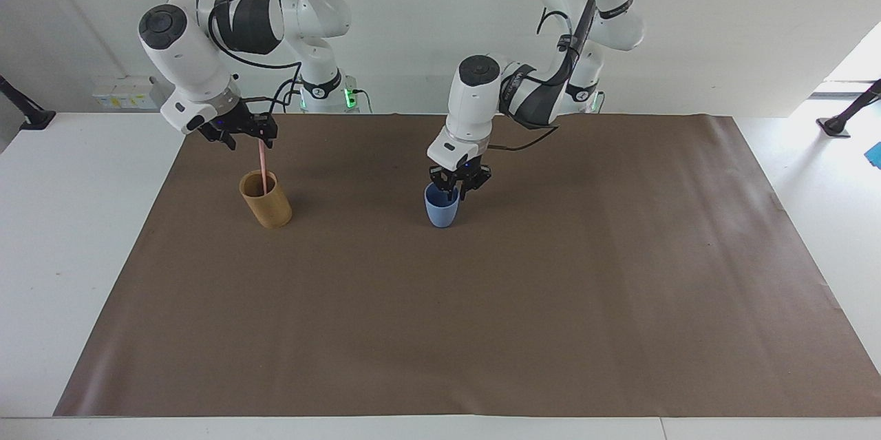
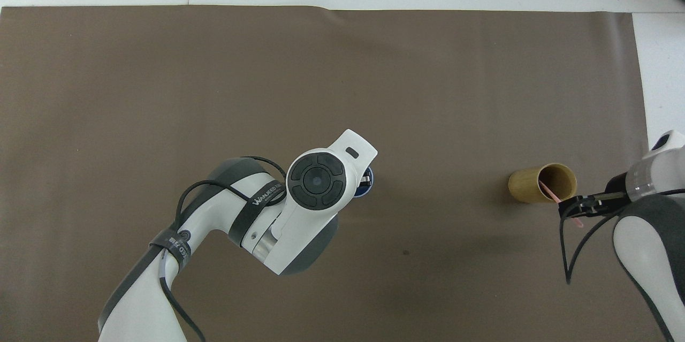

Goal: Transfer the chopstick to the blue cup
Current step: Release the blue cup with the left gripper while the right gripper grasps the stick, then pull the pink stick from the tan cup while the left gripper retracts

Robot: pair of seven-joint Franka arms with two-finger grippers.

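Chopstick [image 1: 263, 166]: thin, straight, pale pink, about twice the tan cup's height. Lower end inside the tan cup [image 1: 266, 200] at the right arm's end of the brown mat [image 1: 482, 316]; long axis near vertical, top tipped slightly toward the robots. Right gripper [image 1: 249, 139] at its upper end, fingers spread either side, not pinching. Mid-table: blue cup [image 1: 441, 205], small, light blue, tapering, upright. Left gripper [image 1: 459, 186] at its rim, fingers apart and astride the rim.
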